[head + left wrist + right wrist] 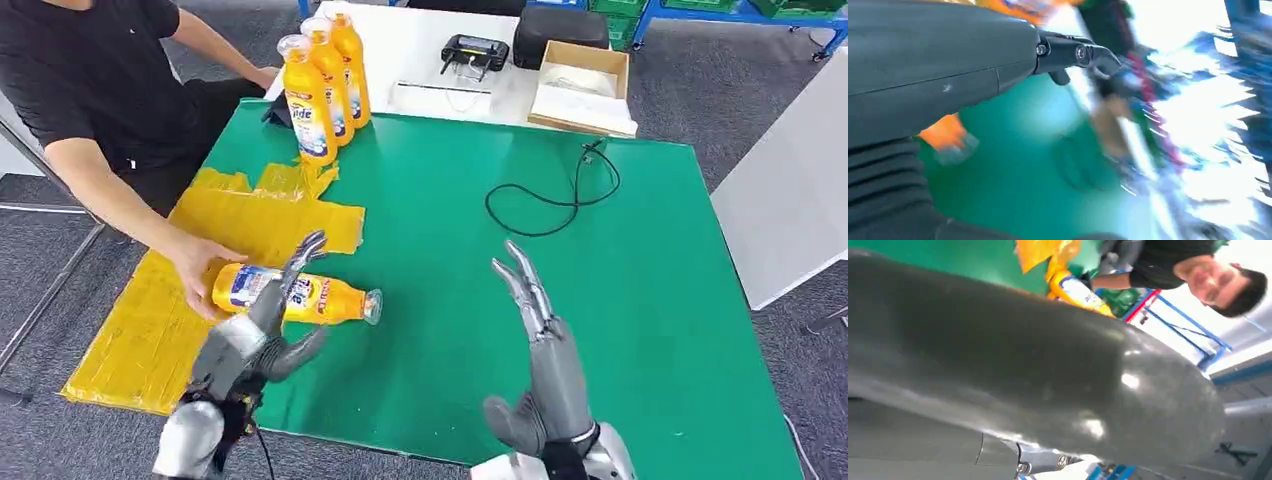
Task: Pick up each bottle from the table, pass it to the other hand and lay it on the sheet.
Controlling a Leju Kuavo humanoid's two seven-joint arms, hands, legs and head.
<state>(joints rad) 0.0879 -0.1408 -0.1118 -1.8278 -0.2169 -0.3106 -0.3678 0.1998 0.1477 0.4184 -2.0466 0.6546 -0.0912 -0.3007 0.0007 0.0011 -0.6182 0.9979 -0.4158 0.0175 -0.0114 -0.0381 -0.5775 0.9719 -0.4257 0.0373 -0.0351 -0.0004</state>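
An orange bottle (318,298) lies on its side, its base on the yellow sheet (150,320) and its capped neck over the green table (600,280). A person's hand (198,266) rests on its base end. My left hand (262,335) hovers just in front of the bottle with fingers spread, gripping nothing; the left wrist view shows its fingers (1083,52) apart and the blurred bottle (948,137) beside the hand. My right hand (540,340) is raised mid-table, fingers straight and empty. Three more orange bottles (310,100) stand upright at the table's far left.
A black cable (560,195) loops on the far part of the green table. Behind it a white table (420,40) carries a cardboard box (585,85), a black controller (475,50) and a black case (560,30). A seated person (90,70) is at the left. A white panel (790,190) stands on the right.
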